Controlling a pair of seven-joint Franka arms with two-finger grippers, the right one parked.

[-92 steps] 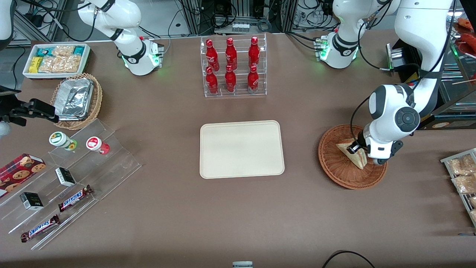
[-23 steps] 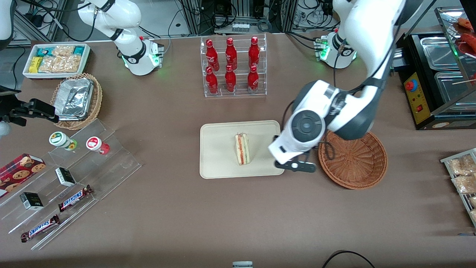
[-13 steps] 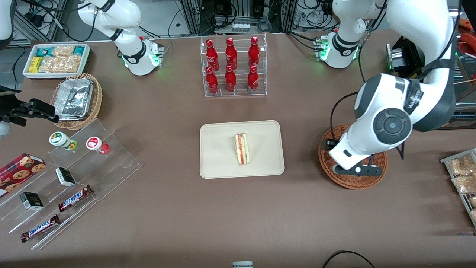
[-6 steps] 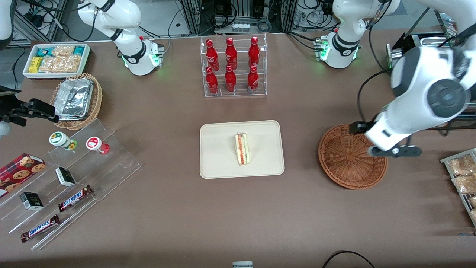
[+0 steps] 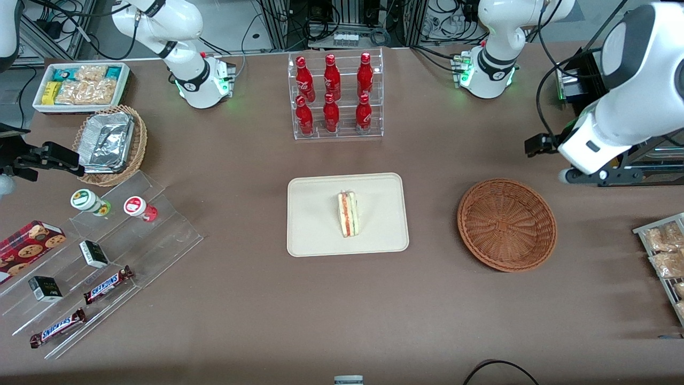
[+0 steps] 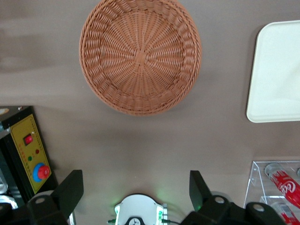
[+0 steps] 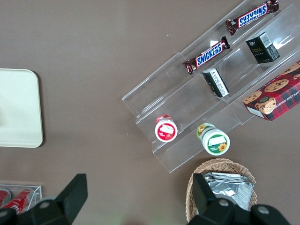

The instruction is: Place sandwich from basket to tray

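- Sandwich [image 5: 348,214] stands on its edge near the middle of the tray [image 5: 315,235].
- Basket [image 5: 506,224] holds nothing.
- Gripper [image 6: 136,199] is high above the table, fingers [image 6: 70,192] spread wide, gripping nothing.

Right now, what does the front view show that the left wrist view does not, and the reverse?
Only the front view shows the sandwich, lying on the tray, and the foil containers toward the parked arm's end. Only the left wrist view shows the gripper from close, open and holding nothing, high above the table. Both views show the basket, with nothing in it, the tray's rim, and the red bottles.
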